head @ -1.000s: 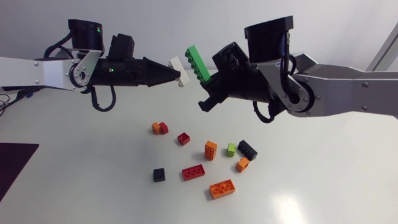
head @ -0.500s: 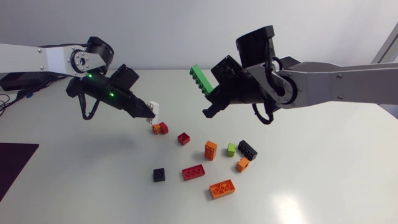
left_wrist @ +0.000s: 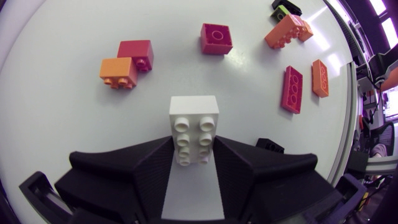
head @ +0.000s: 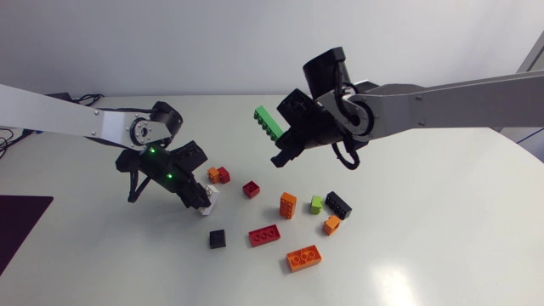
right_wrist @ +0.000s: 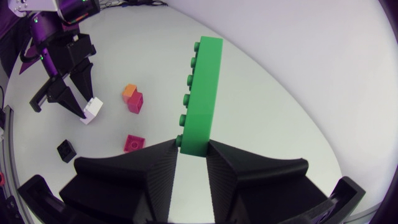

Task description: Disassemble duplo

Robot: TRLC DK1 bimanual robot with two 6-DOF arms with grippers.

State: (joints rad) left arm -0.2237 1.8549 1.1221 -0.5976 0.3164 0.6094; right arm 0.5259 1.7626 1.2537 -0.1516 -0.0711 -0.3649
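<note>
My left gripper (head: 202, 201) is low over the table, just left of the scattered bricks, shut on a white two-stud-wide brick (head: 209, 199). In the left wrist view the white brick (left_wrist: 194, 118) sticks out ahead of the gripper (left_wrist: 194, 148), studs up, with a finger against each side. Held up over the table's back middle, my right gripper (head: 285, 144) is shut on one end of a long green brick (head: 269, 123). The green brick (right_wrist: 202, 93) stands out ahead of that gripper (right_wrist: 193, 148), and the white brick (right_wrist: 92, 108) shows far below it.
Loose bricks lie mid-table: an orange and red pair (head: 218, 175), a small red (head: 251, 189), an orange (head: 288, 205), a lime (head: 316, 204), a black (head: 338, 204), a red plate-length brick (head: 264, 235), an orange one (head: 303, 257), a small black (head: 218, 239). A dark mat (head: 21, 221) lies at the left edge.
My left arm has swung down from high above the table to its surface, carrying the white brick. My right gripper has lowered a little with the green brick.
</note>
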